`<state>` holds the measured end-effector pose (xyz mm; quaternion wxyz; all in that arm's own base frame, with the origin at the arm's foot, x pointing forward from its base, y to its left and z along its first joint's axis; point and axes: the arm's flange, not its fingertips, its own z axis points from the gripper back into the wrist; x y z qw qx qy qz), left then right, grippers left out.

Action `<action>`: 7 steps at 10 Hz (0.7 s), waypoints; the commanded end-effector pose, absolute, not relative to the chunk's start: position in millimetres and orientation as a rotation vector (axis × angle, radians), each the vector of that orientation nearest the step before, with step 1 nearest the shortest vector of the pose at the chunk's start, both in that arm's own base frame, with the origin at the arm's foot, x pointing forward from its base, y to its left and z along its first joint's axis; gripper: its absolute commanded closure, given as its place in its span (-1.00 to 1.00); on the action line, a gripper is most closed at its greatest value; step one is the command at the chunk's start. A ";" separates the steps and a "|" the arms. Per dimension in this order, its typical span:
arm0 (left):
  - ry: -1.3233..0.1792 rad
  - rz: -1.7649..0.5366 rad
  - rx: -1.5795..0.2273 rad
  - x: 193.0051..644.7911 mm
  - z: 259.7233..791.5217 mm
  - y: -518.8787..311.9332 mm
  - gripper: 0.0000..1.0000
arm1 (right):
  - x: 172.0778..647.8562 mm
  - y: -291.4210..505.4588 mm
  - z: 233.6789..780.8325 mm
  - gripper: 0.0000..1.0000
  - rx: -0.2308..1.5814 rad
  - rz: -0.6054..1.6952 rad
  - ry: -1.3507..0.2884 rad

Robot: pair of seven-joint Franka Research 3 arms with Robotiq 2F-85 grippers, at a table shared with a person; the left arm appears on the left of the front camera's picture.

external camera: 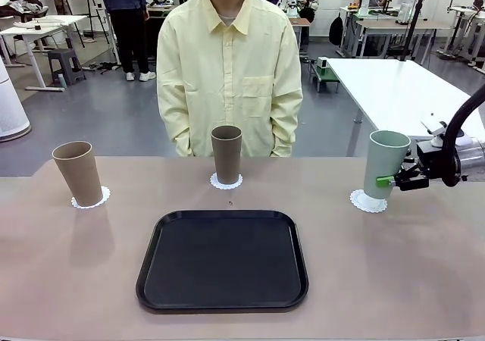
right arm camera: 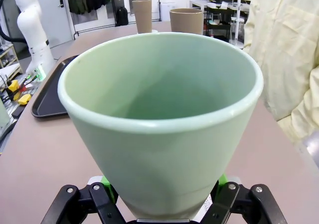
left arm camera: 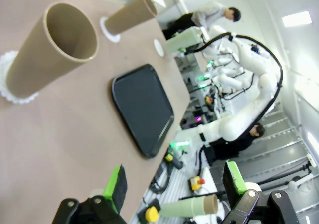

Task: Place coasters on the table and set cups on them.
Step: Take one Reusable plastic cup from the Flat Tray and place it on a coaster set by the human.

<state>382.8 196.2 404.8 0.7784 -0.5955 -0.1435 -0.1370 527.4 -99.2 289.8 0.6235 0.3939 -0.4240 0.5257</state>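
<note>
Two cups stand on the beige table (external camera: 76, 280) and a third is held just above it, each over a white lacy coaster. The left brown cup (external camera: 77, 173) (left arm camera: 52, 50) sits on its coaster (external camera: 91, 198) (left arm camera: 7, 79). The middle brown cup (external camera: 226, 154) (left arm camera: 130, 15) sits on another coaster (external camera: 226, 181) (left arm camera: 108, 29). The mint green cup (external camera: 385, 164) (right arm camera: 164, 114) leans slightly, its base just above the right coaster (external camera: 367, 201). My right gripper (external camera: 394, 180) (right arm camera: 163, 194) is shut on its lower wall from the right. My left gripper (left arm camera: 174, 184) hangs open and empty above the table's left end.
A black rounded-square tray (external camera: 222, 260) (left arm camera: 142, 107) (right arm camera: 50, 97) lies empty at the middle front. A person in a pale yellow shirt (external camera: 227, 76) (right arm camera: 289, 59) stands at the far edge behind the middle cup, hands down. A white table (external camera: 402, 91) stands behind at the right.
</note>
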 end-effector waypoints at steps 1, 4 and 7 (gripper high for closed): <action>-0.315 -0.304 -1.291 381.0 406.6 197.5 -1.00 | 535.5 -106.5 279.7 -0.65 0.943 1.233 -0.981; -0.315 -0.304 -1.291 381.0 406.6 197.5 -1.00 | 540.2 -106.1 266.5 -0.65 0.956 1.213 -0.970; -0.315 -0.304 -1.291 381.0 406.6 197.5 -1.00 | 543.8 -97.7 263.1 -0.65 0.968 1.222 -0.976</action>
